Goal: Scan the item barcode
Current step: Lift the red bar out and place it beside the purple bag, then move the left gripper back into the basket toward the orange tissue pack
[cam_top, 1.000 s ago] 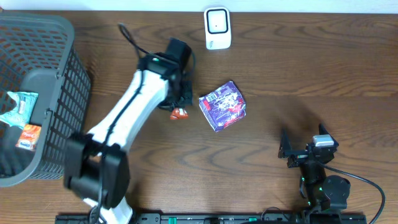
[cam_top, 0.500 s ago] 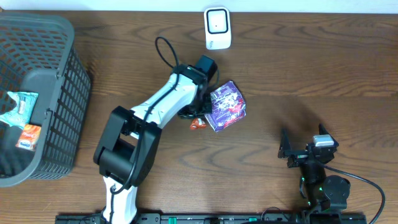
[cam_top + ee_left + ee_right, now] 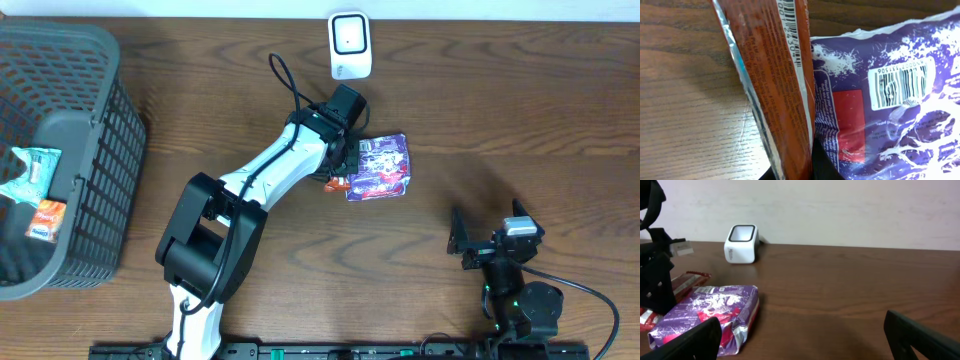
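The left fingers point(image 3: 823, 168) are pressed together on a thin orange packet point(image 3: 774, 75), pinching its lower edge, though only a dark sliver of them shows in the wrist view. The packet stands on edge, a barcode on its face, right against a purple packet point(image 3: 383, 167) lying on the table point(image 3: 520, 120), which may be touching it. The white scanner point(image 3: 350, 44) stands near the far edge, a little beyond both packets. A grey basket point(image 3: 100, 150) sits at the left. The right fingers point(image 3: 690, 340) are spread wide and hold nothing, low at the table's near right, well apart from the packets.
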Robot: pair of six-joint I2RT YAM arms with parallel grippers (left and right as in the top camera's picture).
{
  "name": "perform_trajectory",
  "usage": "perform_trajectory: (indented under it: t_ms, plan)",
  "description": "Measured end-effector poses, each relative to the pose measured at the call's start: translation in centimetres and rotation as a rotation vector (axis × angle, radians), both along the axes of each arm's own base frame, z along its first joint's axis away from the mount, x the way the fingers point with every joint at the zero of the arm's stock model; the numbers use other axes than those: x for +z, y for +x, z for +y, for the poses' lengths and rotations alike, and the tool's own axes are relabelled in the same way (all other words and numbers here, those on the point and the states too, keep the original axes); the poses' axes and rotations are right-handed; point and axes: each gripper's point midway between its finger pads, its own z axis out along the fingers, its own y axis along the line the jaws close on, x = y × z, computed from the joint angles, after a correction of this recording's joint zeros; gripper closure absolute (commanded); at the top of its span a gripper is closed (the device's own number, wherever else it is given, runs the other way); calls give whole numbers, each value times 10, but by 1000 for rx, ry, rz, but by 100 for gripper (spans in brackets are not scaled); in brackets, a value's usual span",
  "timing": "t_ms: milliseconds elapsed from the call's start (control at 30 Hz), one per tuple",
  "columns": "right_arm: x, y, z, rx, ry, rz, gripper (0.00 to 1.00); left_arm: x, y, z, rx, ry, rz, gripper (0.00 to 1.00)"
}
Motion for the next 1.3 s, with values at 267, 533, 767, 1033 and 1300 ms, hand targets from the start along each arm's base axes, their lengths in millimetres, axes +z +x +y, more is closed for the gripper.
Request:
perform_trajectory:
  t_ms: [267,533,767,1033,1300]
  plan:
    - [0,0,0,0,0,0,1,-5,-16,10,-45,51,57,62]
    - [0,0,0,0,0,0,1,-1,-21,15,-64,70,79,9]
    - [0,0,0,0,0,0,1,59,-1,31,-24,-1,-51,8]
    - [0,0,0,0,0,0,1,188,28,104,133,-116,-355,4]
    - [0,0,0,0,0,0,1,280,31,225,359,-67,-643,4]
